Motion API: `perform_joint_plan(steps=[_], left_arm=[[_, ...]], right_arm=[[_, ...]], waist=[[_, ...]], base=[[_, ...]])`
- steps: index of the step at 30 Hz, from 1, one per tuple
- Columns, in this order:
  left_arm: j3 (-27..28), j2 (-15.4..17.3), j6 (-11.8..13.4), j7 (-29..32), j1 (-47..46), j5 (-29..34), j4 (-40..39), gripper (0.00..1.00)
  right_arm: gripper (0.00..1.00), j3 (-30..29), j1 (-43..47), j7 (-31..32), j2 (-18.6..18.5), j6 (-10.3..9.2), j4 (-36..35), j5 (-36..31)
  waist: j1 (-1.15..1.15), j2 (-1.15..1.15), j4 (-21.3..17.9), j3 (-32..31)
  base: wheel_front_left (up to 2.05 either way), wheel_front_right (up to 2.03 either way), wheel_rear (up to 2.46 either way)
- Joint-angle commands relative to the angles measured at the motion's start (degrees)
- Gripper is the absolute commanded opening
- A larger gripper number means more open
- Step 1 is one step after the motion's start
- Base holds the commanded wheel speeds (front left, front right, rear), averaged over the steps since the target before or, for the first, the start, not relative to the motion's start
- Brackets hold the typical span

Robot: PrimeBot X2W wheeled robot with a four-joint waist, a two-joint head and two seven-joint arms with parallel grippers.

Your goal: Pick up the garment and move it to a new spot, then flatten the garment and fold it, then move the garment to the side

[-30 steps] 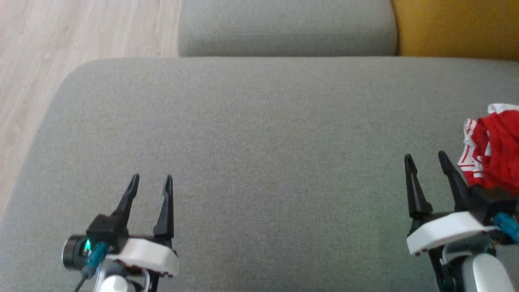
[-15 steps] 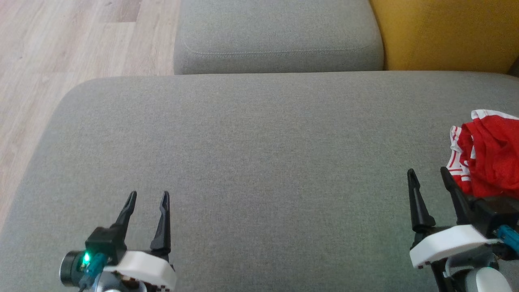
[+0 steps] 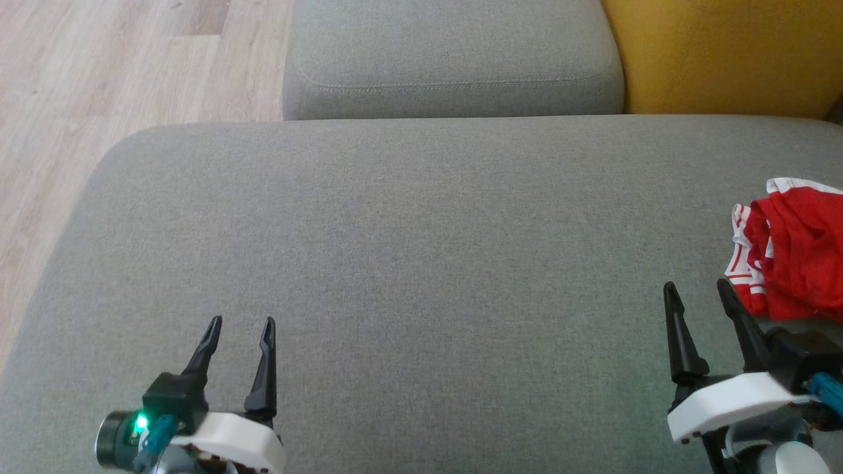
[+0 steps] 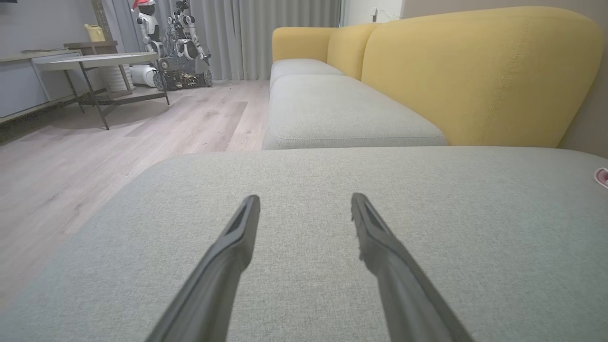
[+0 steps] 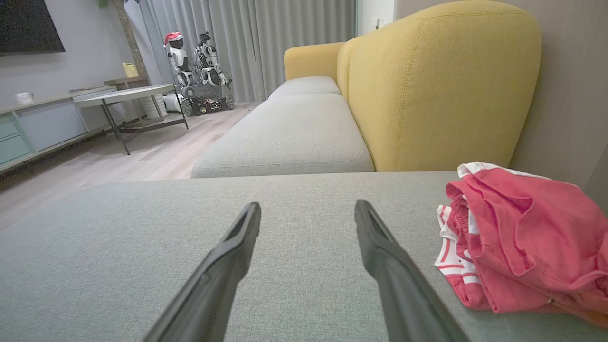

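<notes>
Big grey fabric sofa seat (image 3: 421, 263) takes most of the head view, with rounded corners and a flat, unwrinkled woven cover. A second grey seat cushion (image 3: 454, 59) butts against its far edge, a seam line running near that cushion's front. The mustard-yellow backrest (image 3: 724, 52) stands behind it, at far right. Pale wood-plank floor (image 3: 99, 66) lies off the sofa's left side.

Room, from the right wrist view: grey pleated curtains (image 5: 266, 42) across the far end and a plain grey wall (image 5: 565, 95) behind the backrest. A low pale sideboard (image 5: 42, 123) runs along the left wall, with a white cup (image 5: 23, 97) on top. A dark screen (image 5: 28, 23) is mounted above it. A light-topped table (image 5: 128, 95) on thin dark legs stands on the floor. Two small robots (image 5: 199, 71) are parked by the curtains, one wearing a red Santa hat.

The garment (image 3: 797, 250) is a crumpled heap of red cloth with white, red-striped trim. It lies on the big seat at the right edge, partly cut off by the frame.

The right tool (image 3: 696, 284) is at lower right, fingers spread wide with nothing between them. Its right finger is just beside the garment's striped edge, with grey cushion showing between them in the right wrist view.

The left tool (image 3: 242, 320) is at lower left, also spread wide and holding nothing, well apart from the garment. A green light (image 3: 140, 421) glows on its wrist. Both tools are low over the seat; contact with the fabric cannot be told.
</notes>
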Motion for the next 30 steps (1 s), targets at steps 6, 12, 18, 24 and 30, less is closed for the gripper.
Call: perform_joint_plan(steps=[6, 12, 18, 24, 30], left_arm=[[1.8, 1.5, 0.9, -0.3, -3.1, 1.0, -2.0, 1.0], [1.5, 1.8, 1.3, -0.4, -3.2, 1.2, -2.3, 1.0], [1.3, 2.0, 1.5, -0.6, -3.3, 1.1, -2.5, 1.0], [-0.5, 1.0, 1.1, -0.5, -0.3, 0.6, -0.3, 0.0], [0.0, 0.4, 0.6, 0.1, 0.2, -2.8, 1.7, 0.0]], right_arm=[[1.0, 1.0, -1.8, 0.2, -0.3, -0.05, -2.5, 0.1], [1.0, 1.0, -1.8, 0.2, -0.3, -0.05, -2.6, 0.2], [1.0, 0.9, -1.8, 0.2, -0.3, -0.05, -2.6, 0.3], [0.0, 0.0, 0.0, 0.3, 0.0, 0.0, 0.6, 0.0], [0.0, -0.1, -0.2, 0.5, 0.0, 0.0, 3.3, 3.4]], waist=[[0.0, 0.0, 0.0, 0.0], [0.0, 0.0, 0.1, 0.2], [0.0, 0.0, 0.2, 0.3], [0.0, 0.0, 0.3, 0.5], [0.0, 0.0, 0.2, 0.6]], base=[[0.0, 0.0, 0.0], [0.0, 0.0, 0.0], [0.0, 0.0, 0.0], [0.0, 0.0, 0.0], [0.0, 0.0, 0.0]])
